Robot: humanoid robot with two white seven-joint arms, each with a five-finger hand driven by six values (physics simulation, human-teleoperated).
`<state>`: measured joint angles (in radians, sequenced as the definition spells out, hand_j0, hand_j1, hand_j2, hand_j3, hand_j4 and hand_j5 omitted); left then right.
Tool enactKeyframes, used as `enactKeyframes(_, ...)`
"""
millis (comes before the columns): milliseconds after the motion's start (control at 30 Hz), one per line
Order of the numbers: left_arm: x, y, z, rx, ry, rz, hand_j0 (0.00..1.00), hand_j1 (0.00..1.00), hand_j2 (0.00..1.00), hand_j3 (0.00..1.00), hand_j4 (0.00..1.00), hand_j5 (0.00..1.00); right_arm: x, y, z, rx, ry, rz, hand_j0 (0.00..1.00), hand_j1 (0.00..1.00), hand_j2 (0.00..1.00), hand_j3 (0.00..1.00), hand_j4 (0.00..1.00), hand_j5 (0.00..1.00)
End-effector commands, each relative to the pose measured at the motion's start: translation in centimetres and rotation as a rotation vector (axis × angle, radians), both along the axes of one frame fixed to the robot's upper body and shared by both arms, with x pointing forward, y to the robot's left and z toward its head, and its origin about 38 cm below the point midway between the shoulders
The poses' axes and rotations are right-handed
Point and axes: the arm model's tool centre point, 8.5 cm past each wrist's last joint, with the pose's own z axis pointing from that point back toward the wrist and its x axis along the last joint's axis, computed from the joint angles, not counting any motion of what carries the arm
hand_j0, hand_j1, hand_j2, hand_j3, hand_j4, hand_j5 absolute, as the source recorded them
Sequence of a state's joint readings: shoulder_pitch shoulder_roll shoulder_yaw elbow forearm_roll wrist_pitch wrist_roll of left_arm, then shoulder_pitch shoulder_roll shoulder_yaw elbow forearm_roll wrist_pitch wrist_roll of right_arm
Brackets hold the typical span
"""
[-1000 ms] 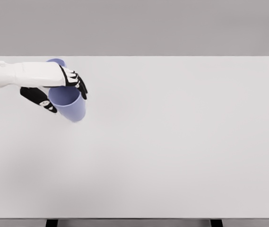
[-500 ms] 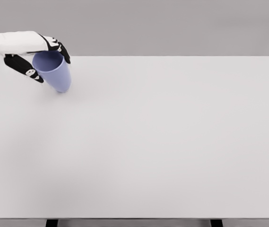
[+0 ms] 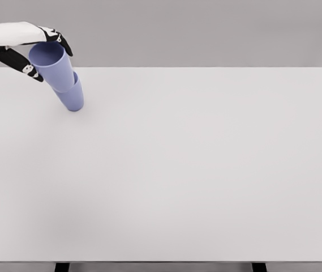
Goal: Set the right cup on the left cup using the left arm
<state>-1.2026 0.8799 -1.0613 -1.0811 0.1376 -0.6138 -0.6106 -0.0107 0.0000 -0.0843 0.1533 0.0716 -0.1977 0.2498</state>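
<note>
Two blue-violet cups overlap in view at the table's far left. The lower cup rests on the white table. The upper cup is held above the lower one, leaning up and to the left. My left hand comes in from the upper left and is shut on the upper cup near its rim, with its fingers behind and its thumb on the left. The right arm does not show.
The table's back edge runs just behind the cups, and its left edge is close by. Dark table legs show at the bottom.
My left hand carried the cup up and to the left toward the back edge. The held cup is now in the air over the other cup, whose lower part shows beneath it.
</note>
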Motion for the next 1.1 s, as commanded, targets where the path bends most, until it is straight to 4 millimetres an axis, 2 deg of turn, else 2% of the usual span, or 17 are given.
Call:
enactKeyframes(0,0.6,0.4,-0.6,-0.011,0.019,0.028,0.55,0.55,0.55,0.55,0.55,0.55,0.0,0.0,0.0,0.0,0.0,0.0,1.0,1.0,1.0,1.0,1.0,1.0)
enactKeyframes(100,1.0,0.8,-0.3,-0.013,0.014,0.046,0.55,0.55,0.55,0.55,0.55,0.55,0.0,0.0,0.0,0.0,0.0,0.0,1.0,1.0,1.0,1.0,1.0,1.0)
enactKeyframes(300,2.4,0.4,-1.1,-0.034,0.033,0.077,0.55,0.55,0.55,0.55,0.55,0.55,0.0,0.0,0.0,0.0,0.0,0.0,1.0,1.0,1.0,1.0,1.0,1.0)
enactKeyframes(533,3.5,1.1,-1.6,-0.049,0.048,0.127,0.55,0.55,0.55,0.55,0.55,0.55,0.0,0.0,0.0,0.0,0.0,0.0,1.0,1.0,1.0,1.0,1.0,1.0)
enactKeyframes(700,3.9,1.8,-1.9,-0.045,0.055,0.16,0.55,0.55,0.55,0.55,0.55,0.55,0.0,0.0,0.0,0.0,0.0,0.0,1.0,1.0,1.0,1.0,1.0,1.0)
enactKeyframes(900,4.6,1.3,-2.6,-0.057,0.069,0.171,0.55,0.55,0.55,0.55,0.55,0.55,0.0,0.0,0.0,0.0,0.0,0.0,1.0,1.0,1.0,1.0,1.0,1.0)
enactKeyframes(1067,4.8,1.8,-2.8,-0.062,0.077,0.195,0.55,0.55,0.55,0.55,0.55,0.55,0.0,0.0,0.0,0.0,0.0,0.0,1.0,1.0,1.0,1.0,1.0,1.0)
